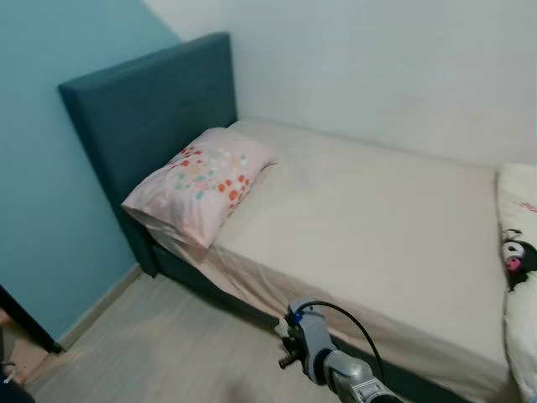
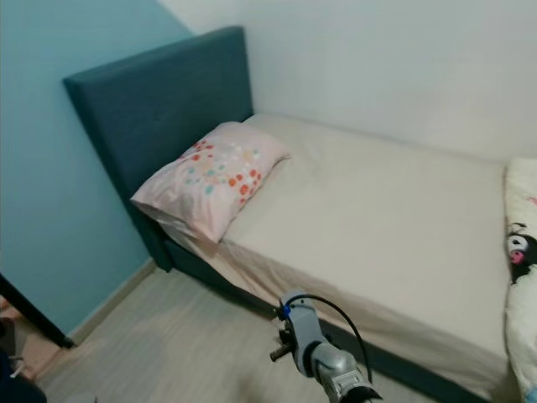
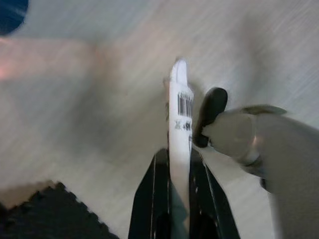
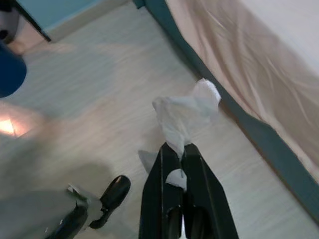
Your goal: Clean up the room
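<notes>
1. Beside the bed [image 1: 377, 227], over pale wood floor [image 4: 89, 89], both claws carry litter, so pickup looks done for these two pieces; dropping them somewhere is what remains, by my reading.
2. Right claw [image 4: 182, 149]: fingers pinched together on a crumpled white tissue [image 4: 184, 117]. Most of the wad bunches out past the fingertips; a small scrap shows lower down between the fingers. It hangs above the floor, just beside the bed's dark teal base.
3. Left claw [image 3: 179, 159]: fingers narrow, clamped on a thin white package [image 3: 179, 109] held edge-on. A barcode and some print show on its face; what it is I cannot tell. It sticks well out beyond the fingertips, over bare floor.
4. Part of one silver arm with a black cable [image 1: 323, 353] shows low in the head views, near the bed's edge.
5. Bed state: sheet lies mostly flat, hanging loose and wrinkled down the near side. A flowered pillow [image 1: 201, 185] leans at the teal headboard [image 1: 151, 109], its corner overhanging the mattress edge. A white blanket with a cartoon figure [image 1: 520, 277] lies at the far end.
6. A bin is partly visible from here. Its dark blue rounded side [image 4: 10, 69] sits at the frame edge in the wrist views, cropped.
7. Judgement: task partway. Litter in hand, disposal outstanding; floor near the bed otherwise looks tidy.
</notes>
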You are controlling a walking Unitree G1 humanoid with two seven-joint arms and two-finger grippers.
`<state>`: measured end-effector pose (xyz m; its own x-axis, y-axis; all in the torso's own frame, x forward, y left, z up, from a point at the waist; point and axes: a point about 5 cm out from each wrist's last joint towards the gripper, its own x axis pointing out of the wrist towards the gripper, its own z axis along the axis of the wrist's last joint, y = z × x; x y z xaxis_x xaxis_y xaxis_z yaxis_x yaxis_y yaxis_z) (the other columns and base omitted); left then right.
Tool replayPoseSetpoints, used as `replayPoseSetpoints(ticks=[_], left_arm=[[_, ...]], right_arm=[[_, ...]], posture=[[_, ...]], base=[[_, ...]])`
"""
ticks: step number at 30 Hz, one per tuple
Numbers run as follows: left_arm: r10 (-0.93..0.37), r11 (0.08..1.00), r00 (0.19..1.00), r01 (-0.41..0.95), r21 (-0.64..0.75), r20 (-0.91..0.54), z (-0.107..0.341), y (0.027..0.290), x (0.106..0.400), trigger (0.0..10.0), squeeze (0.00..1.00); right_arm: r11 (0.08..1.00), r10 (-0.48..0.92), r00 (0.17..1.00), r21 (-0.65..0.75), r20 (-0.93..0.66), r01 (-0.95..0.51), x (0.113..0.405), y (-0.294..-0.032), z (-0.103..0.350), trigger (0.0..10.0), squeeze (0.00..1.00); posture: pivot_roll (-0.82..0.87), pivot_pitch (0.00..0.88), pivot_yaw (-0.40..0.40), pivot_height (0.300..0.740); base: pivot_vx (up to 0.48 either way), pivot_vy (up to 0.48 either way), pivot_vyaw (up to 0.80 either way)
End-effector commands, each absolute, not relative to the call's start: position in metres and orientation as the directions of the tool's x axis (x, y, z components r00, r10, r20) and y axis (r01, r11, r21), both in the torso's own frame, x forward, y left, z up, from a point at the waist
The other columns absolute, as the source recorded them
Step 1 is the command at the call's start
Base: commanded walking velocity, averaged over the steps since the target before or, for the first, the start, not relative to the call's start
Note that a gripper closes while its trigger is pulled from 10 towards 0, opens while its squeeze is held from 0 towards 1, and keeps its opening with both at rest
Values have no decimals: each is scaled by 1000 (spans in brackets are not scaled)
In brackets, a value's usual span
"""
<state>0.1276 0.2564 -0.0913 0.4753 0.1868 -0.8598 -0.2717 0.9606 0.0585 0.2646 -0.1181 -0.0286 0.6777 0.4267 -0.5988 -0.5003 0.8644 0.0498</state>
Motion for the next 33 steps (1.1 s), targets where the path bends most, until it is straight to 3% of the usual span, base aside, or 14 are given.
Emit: replayPoseSetpoints(ticks=[1,14,22,25,29,33], left_arm=[[192,962,473,-264,69,-860,-91,260,124,10000,0],[186,961,474,-270,59,-861,-92,259,121,10000,0],[155,965,496,-261,24,-855,-93,244,133,10000,0],[143,969,498,-246,18,-855,-93,238,138,10000,0],[131,972,505,-235,10,-853,-93,229,145,10000,0],[132,972,502,-237,11,-855,-93,231,142,10000,0]], right_arm=[[857,450,673,71,-587,-511,264,-112,-28,10000,0],[864,437,668,76,-603,-497,261,-119,-31,10000,0],[941,290,668,76,-686,-330,246,-154,-46,10000,0],[973,220,646,117,-731,-200,231,-167,-57,10000,0],[988,89,558,143,-825,54,191,-182,-81,10000,0],[987,67,524,135,-849,91,176,-182,-88,10000,0]], posture=[[-33,26,-19,740],[-36,20,-33,740],[-35,17,-35,740],[-45,15,-40,740],[-35,19,-48,740],[-31,25,-51,740]], base=[[0,0,794],[0,0,794],[0,0,794],[0,0,794],[0,0,794],[0,0,794]])
